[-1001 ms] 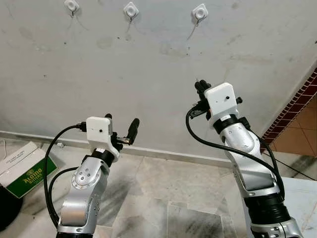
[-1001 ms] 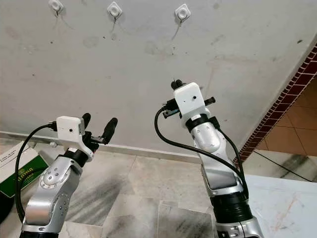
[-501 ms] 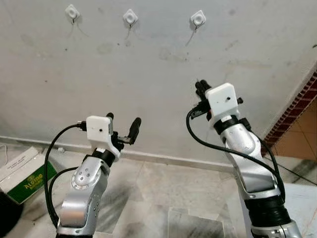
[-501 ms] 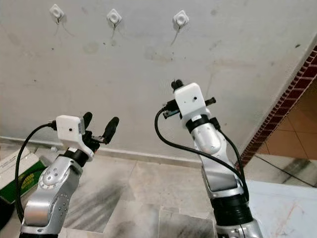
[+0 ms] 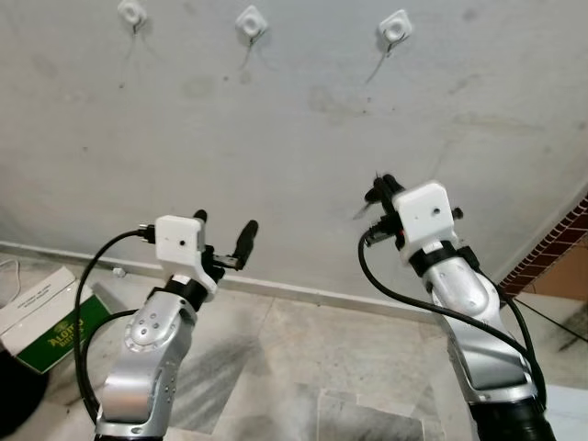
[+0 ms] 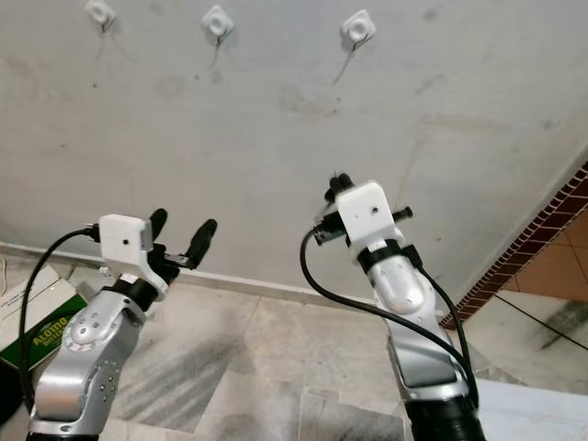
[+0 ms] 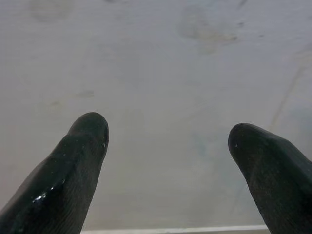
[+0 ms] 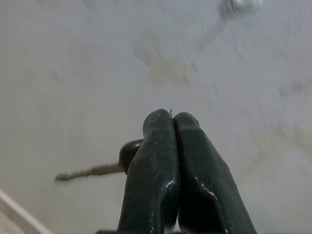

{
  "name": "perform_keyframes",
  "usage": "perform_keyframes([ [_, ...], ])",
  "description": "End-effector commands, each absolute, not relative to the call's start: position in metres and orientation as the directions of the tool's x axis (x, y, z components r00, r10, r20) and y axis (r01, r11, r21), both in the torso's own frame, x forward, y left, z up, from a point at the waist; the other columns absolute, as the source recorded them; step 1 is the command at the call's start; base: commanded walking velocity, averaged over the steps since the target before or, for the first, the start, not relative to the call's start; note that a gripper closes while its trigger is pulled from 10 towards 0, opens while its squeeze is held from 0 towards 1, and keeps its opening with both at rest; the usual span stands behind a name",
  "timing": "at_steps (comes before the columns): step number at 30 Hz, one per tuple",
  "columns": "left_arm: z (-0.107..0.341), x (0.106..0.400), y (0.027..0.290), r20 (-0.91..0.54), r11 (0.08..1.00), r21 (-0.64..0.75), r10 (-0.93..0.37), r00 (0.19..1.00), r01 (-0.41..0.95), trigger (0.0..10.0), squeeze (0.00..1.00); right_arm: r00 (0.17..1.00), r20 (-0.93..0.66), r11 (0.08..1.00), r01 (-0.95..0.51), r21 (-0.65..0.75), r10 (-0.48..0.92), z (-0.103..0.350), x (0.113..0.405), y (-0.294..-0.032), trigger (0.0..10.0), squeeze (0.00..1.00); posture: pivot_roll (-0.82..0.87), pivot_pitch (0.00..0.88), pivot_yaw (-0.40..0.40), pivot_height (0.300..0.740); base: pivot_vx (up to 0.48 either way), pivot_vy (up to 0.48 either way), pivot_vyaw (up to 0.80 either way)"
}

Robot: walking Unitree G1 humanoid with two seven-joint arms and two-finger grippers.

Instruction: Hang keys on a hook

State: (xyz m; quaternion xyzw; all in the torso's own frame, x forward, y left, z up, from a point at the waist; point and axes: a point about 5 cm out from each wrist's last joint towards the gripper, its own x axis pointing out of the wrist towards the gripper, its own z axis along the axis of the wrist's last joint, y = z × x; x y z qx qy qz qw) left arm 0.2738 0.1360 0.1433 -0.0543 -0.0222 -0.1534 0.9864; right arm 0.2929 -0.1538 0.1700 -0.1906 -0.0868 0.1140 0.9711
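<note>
Three white hooks sit high on the grey wall: a left hook, a middle hook and a right hook. My right gripper is raised toward the wall, well below the right hook, and is shut on a key. The key's dark head hangs beside the fingers and its pale blade sticks out sideways. My left gripper is held up lower on the left, open, with nothing between its fingers. It points at bare wall.
A green and white box lies on the marble floor at the lower left, beside a dark object. Red brick tiling runs down the wall at the right. A skirting strip marks the wall's base.
The camera has shifted, so the hooks sit further right in the picture. Against the wall, my right gripper with the key is a little lower. The left arm has moved along with the camera.
</note>
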Motion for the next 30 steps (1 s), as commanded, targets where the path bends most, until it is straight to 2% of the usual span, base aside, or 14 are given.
perform_keyframes([
  [1,0.145,0.271,0.141,0.060,0.950,-0.090,-0.295,0.954,0.300,10.0,0.00,0.950,0.158,0.902,-0.189,-0.389,0.268,0.180,0.288,-0.153,10.0,0.00,-0.03,0.086,0.020,0.740,0.330,0.000,0.00],
  [13,0.143,0.266,0.143,0.046,0.949,-0.085,-0.300,0.953,0.303,10.0,0.00,0.958,0.110,0.904,-0.207,-0.375,0.266,0.168,0.272,-0.155,10.0,0.00,-0.02,0.085,0.029,0.740,0.332,0.000,0.00],
  [30,0.141,0.261,0.144,0.034,0.950,-0.078,-0.302,0.953,0.303,10.0,0.00,0.957,0.098,0.902,-0.221,-0.371,0.275,0.167,0.272,-0.154,10.0,0.00,-0.01,0.087,0.024,0.740,0.329,0.000,0.00],
])
